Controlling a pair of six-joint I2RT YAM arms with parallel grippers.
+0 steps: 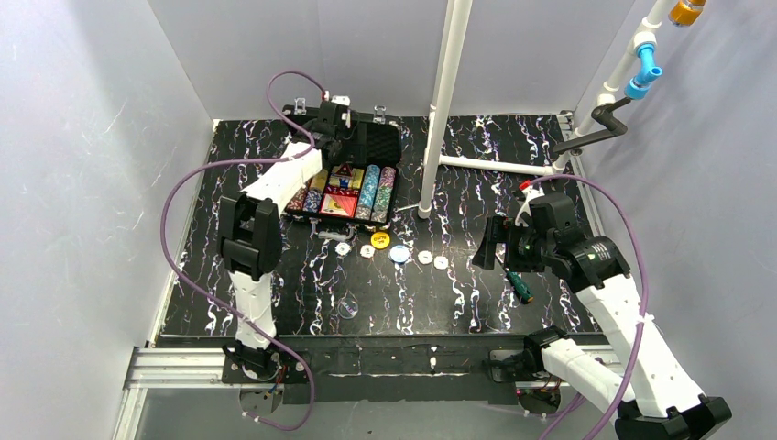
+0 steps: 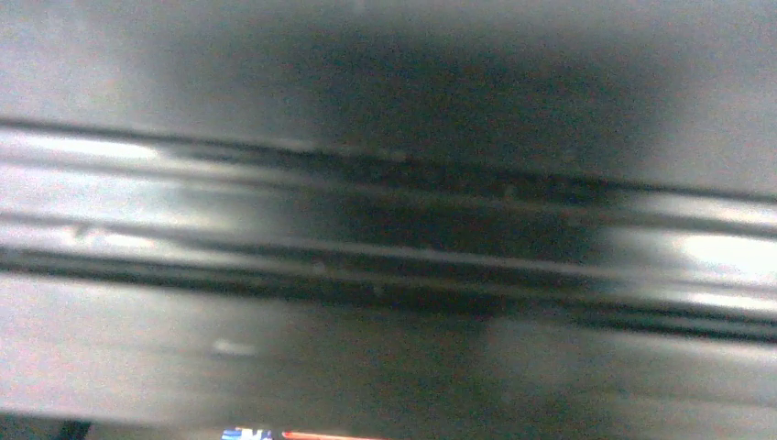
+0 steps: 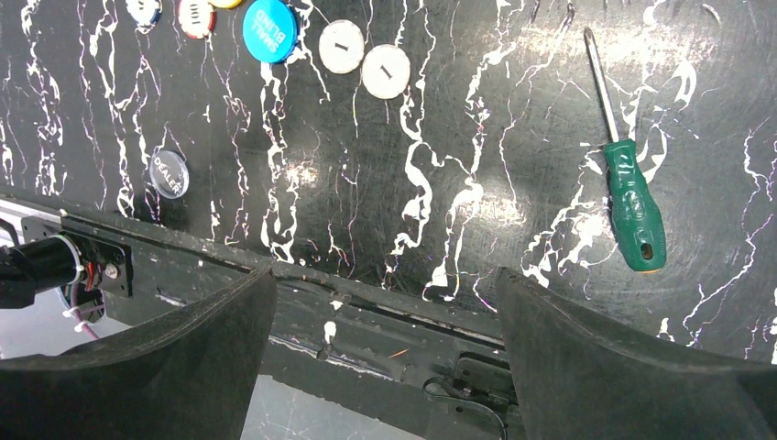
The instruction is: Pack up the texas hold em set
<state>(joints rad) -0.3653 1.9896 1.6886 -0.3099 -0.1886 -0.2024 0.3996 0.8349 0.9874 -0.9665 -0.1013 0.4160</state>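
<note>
Black white-veined table [image 1: 458, 302], grey walls around. Case [image 1: 377, 145] stood open at left claw [image 1: 335, 119], multicoloured chip rows [image 1: 370, 188] inside; that claw's state could not be told. Loose discs [image 3: 342, 46] lay ahead of right claw [image 3: 385, 275], fingers apart.

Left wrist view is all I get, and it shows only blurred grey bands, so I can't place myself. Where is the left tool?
Observer: The left tool is at the far-left corner of the raised lid; its grip I cannot tell.
Operator: So the case is open?
Observer: Yes; the case shows poker chips in rows.
Operator: Anything outside it?
Observer: A yellow disc, a blue disc and white discs lie loose in front.
</note>
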